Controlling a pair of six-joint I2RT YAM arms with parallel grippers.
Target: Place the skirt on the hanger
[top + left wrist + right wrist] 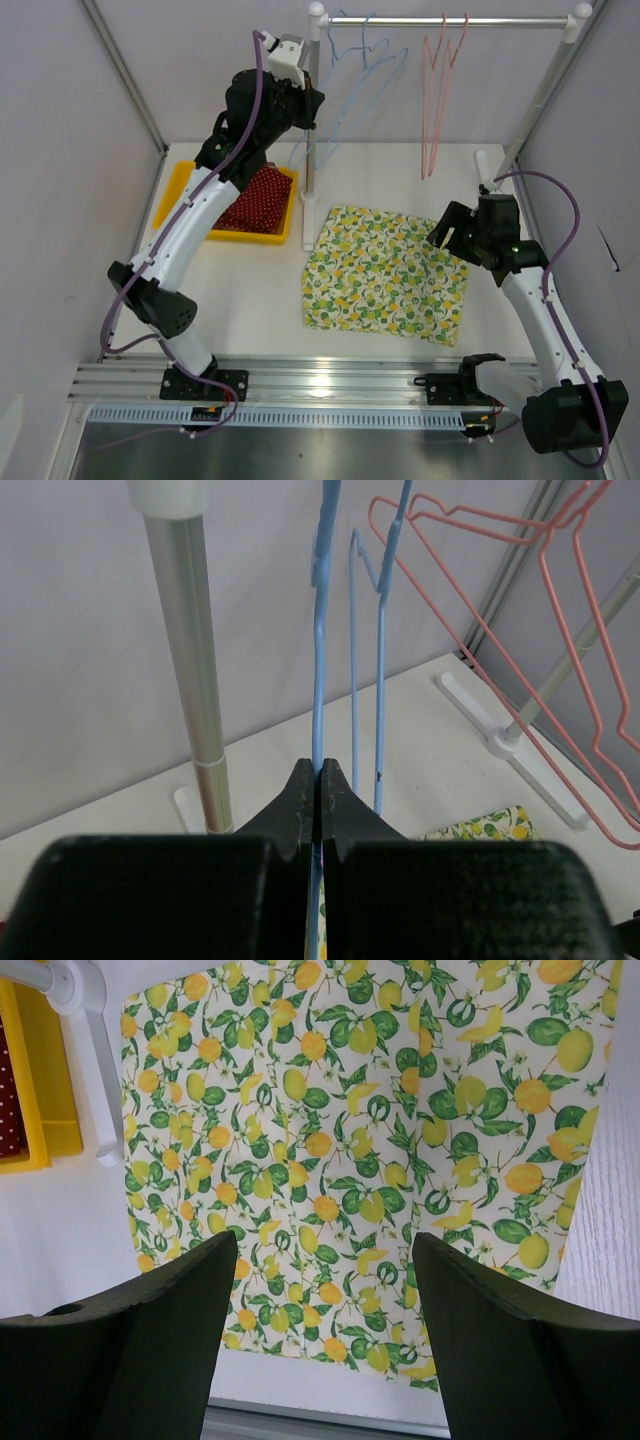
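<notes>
The lemon-print skirt point(385, 275) lies flat on the white table; it fills the right wrist view point(340, 1130). A blue wire hanger point(345, 95) hangs on the rail point(440, 20) at the back. My left gripper point(312, 108) is raised beside the rack post and shut on the blue hanger's wire point(318, 660), which runs up between the closed jaws point(319, 780). My right gripper point(447, 232) is open and empty, hovering over the skirt's right edge point(325, 1250). Pink hangers point(438, 90) hang further right on the rail.
A yellow tray point(180, 182) holding a red dotted garment point(262, 200) sits at the back left. The rack's left post point(312, 130) stands between tray and skirt; its right post point(540, 95) slants at the back right. Side walls close in on both sides.
</notes>
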